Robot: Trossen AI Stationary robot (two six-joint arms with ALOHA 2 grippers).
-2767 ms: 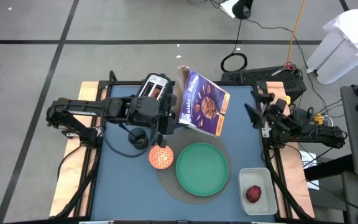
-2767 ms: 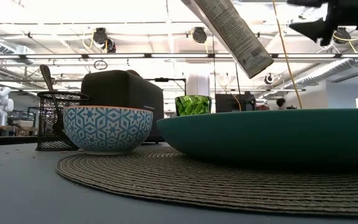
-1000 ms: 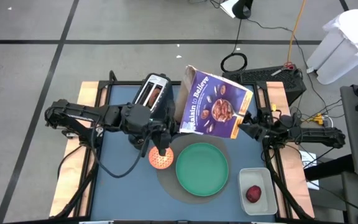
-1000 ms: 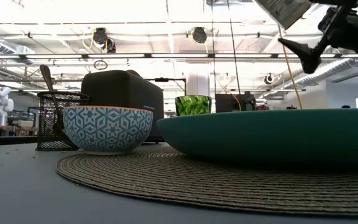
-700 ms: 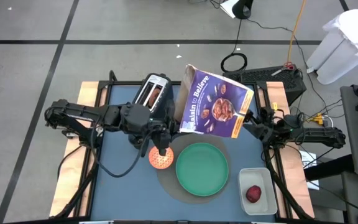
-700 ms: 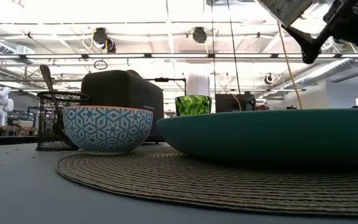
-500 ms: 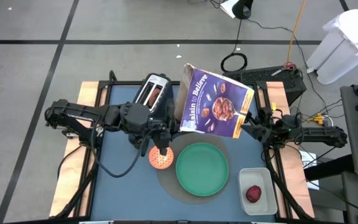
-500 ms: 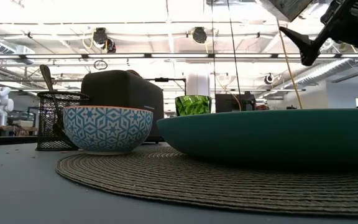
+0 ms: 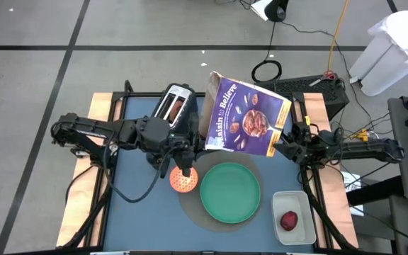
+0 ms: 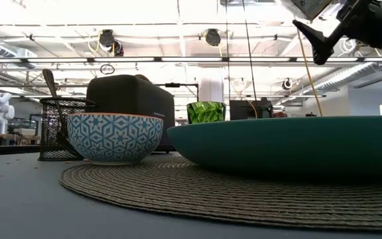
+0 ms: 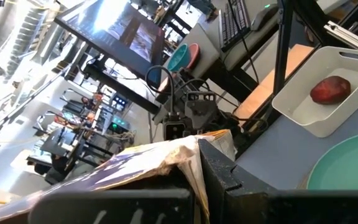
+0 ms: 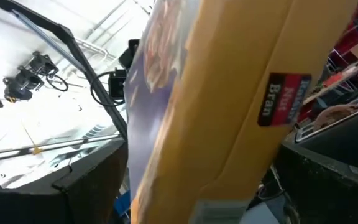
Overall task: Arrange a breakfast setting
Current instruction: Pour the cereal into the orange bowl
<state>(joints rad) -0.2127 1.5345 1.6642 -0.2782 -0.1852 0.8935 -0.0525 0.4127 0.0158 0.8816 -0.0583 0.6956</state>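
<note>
Left gripper [image 9: 190,152] is clamped tight on the near-left corner of the purple cereal box [image 9: 245,119], holding it up in the air over the back-centre of the table [image 9: 140,205]. In the left wrist view the crumpled top edge of the cereal box [image 11: 166,158] sits pinched right at that arm's fingers. Box is tilted, printed face up toward the overhead camera, yellow side panel [image 12: 229,99] filling the right wrist view.

Right gripper [image 9: 287,145] is at the box's 4 o'clock corner, fingers spread wide. Box edge sits between them in the right wrist view, but I can't tell whether they touch it. In the low view only the box's lower corner [image 10: 310,6] and the right gripper [image 10: 323,36] show, high at about 1 o'clock.

Below the box:
- green plate [image 9: 230,192] on a round woven mat [image 9: 190,205], near-centre of the table, empty.
- orange bowl [image 9: 183,180] touching the mat at the plate's 9 o'clock; blue-patterned outside in the low view [image 10: 115,137].
- toaster [image 9: 176,106] at about 11 o'clock from the plate, something brown in one slot, probably the bagel, can't confirm.
- white tub [image 9: 292,216] at the plate's 4 o'clock, dark-red fruit [image 9: 289,221] lying in it; same tub [image 11: 319,93] and fruit [image 11: 330,89] visible in the left wrist view.
- spoon handle [image 10: 49,81] standing in a black mesh holder [image 10: 58,129], behind the bowl in the low view.
- green glass [image 10: 205,112] further back behind the plate [image 10: 290,143].
</note>
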